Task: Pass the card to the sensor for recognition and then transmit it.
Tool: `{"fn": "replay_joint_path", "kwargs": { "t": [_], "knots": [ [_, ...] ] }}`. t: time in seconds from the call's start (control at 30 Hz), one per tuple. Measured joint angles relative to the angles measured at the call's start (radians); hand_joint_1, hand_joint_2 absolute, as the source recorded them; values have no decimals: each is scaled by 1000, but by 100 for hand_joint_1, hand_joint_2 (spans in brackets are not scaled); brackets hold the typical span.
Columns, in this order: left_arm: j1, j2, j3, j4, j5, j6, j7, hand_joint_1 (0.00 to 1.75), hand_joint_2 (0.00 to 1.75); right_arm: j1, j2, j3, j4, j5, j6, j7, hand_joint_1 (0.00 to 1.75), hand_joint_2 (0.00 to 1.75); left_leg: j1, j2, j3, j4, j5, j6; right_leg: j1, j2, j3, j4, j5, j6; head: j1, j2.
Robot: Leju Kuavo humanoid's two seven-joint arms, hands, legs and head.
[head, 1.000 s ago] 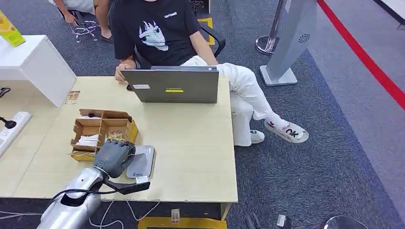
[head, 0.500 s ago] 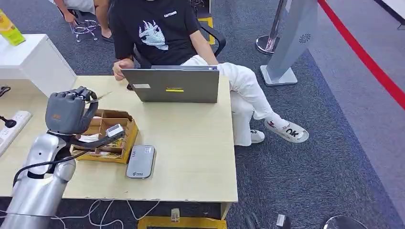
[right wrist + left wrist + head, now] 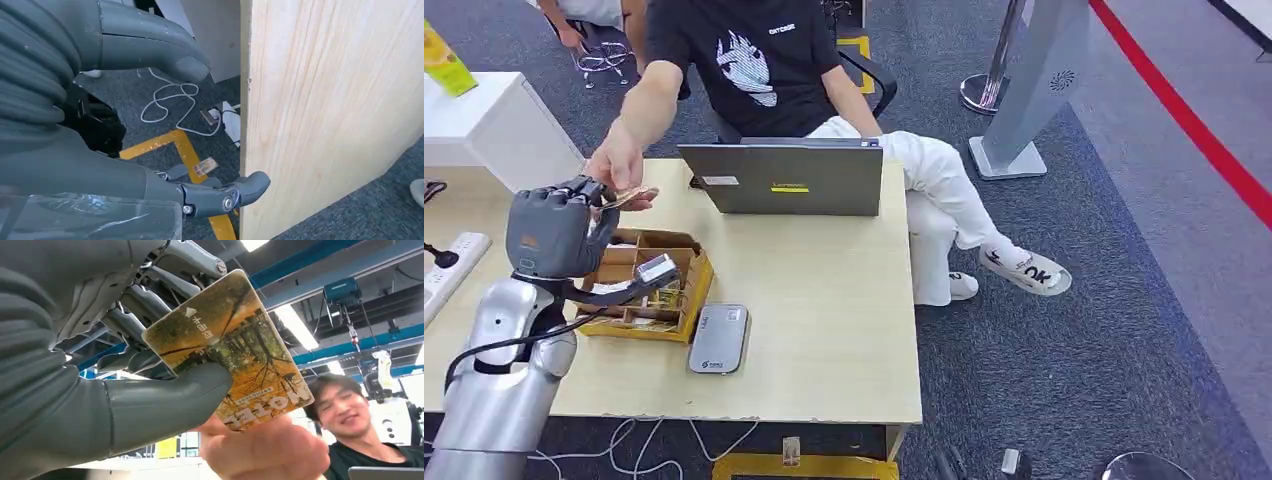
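Card (image 3: 227, 347), pinched between thumb and fingers of the left hand (image 3: 554, 232), meets the person's hand (image 3: 616, 160). Release only once their grip is firm. Right hand (image 3: 125, 125) holds nothing, fingers apart.

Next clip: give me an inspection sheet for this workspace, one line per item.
Surface: light wooden table.
Job's things: orange printed hotel card pinched in the left robot hand, a person's hand gripping its free end; grey flat card sensor lying on the table.
Clutter: brown cardboard compartment box, grey open laptop.
Grippers: right robot hand holds nothing, beside the table edge.
Cables: white loose cable on the carpet.
Surroundings: seated person, grey carpet, red barrier belt.
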State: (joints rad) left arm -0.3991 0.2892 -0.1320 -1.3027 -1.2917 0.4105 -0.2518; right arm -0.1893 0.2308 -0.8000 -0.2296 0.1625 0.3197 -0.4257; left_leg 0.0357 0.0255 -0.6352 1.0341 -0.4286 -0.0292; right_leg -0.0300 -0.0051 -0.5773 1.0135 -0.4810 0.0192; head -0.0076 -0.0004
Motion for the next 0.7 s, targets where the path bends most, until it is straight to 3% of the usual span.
{"fn": "replay_joint_path", "kwargs": {
  "t": [0.2, 0.23, 0.7],
  "knots": [
    [2, -1, 0, 0, -1, 0, -1, 171, 175, 0, 0, 0, 0, -2, 0, 0, 0, 175, 0, 0, 0, 0, 0, 0, 0, 0, 0, 0, 0, 0, 0, 0],
    [3, -1, 0, 0, -2, 0, -1, 0, 175, 0, 0, 0, 0, -2, 0, 0, 0, 175, 0, 0, 0, 0, 0, 0, 0, 0, 0, 0, 0, 0, 0, 0],
    [12, -18, 1, 0, -2, 1, -2, 0, 175, 0, 0, 0, 0, -3, -2, -4, 0, 175, 0, 0, -1, 0, 0, 0, 0, 0, 0, 0, 0, 0, 0, 0]
  ]
}}
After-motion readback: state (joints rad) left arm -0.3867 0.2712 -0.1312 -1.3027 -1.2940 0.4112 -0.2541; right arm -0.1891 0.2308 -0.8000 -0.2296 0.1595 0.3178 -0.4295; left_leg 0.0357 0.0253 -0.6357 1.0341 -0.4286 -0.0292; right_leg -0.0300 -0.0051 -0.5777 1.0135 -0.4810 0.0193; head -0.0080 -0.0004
